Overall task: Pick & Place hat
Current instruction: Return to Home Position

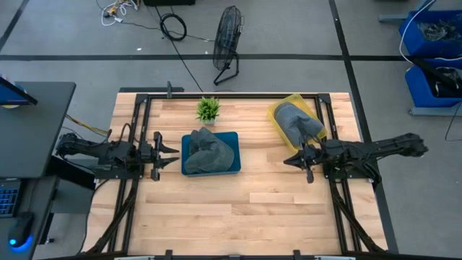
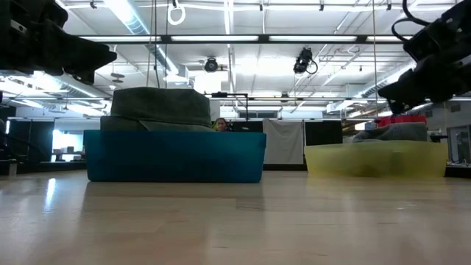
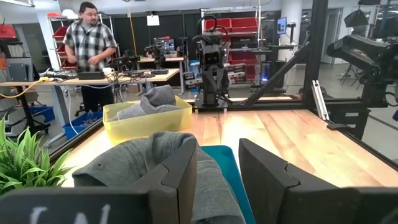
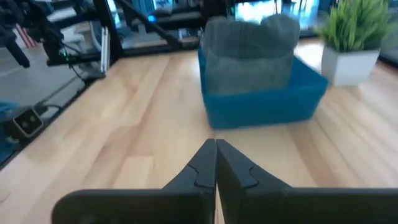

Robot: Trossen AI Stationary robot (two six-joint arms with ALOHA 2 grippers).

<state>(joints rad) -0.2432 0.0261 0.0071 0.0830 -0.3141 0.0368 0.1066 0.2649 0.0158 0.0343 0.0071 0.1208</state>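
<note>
Your left gripper (image 1: 172, 154) hangs just beside the blue bin (image 1: 232, 137), off the bin's left wall. Its two fingers (image 3: 180, 174) are spread apart with nothing between them, tips aimed at the bin. In the left wrist view you look through that gap onto the heap of dark grey caps (image 3: 149, 158) that sits in the bin.

Your right gripper (image 1: 287, 162) is on the other side of the blue bin, well apart from its right wall and also pointing toward it. In the right wrist view its fingers (image 4: 205, 168) are pressed tip to tip, clenched on nothing, and bare table (image 4: 143, 124) lies between them and the bin.

The caps fill the blue bin and rise above its rim. In the low view the pile stands as a broad mound over the bin's front wall. You cannot tell from any view how many caps make up the heap.

Behind the blue bin, close to its back wall, a small green plant (image 1: 208, 108) stands in a white pot. To the bin's right and a little farther back, a yellow bin (image 1: 274, 119) sits turned at an angle and holds another grey cap (image 1: 297, 121). The right arm's wrist lies just in front of it.

Beyond the table, past the plant, a floor fan (image 1: 227, 43) stands on the grey floor. Farther off in the room, on the far side of the yellow bin from the blue bin, a person (image 3: 90, 40) in a checked shirt stands at a workbench.
</note>
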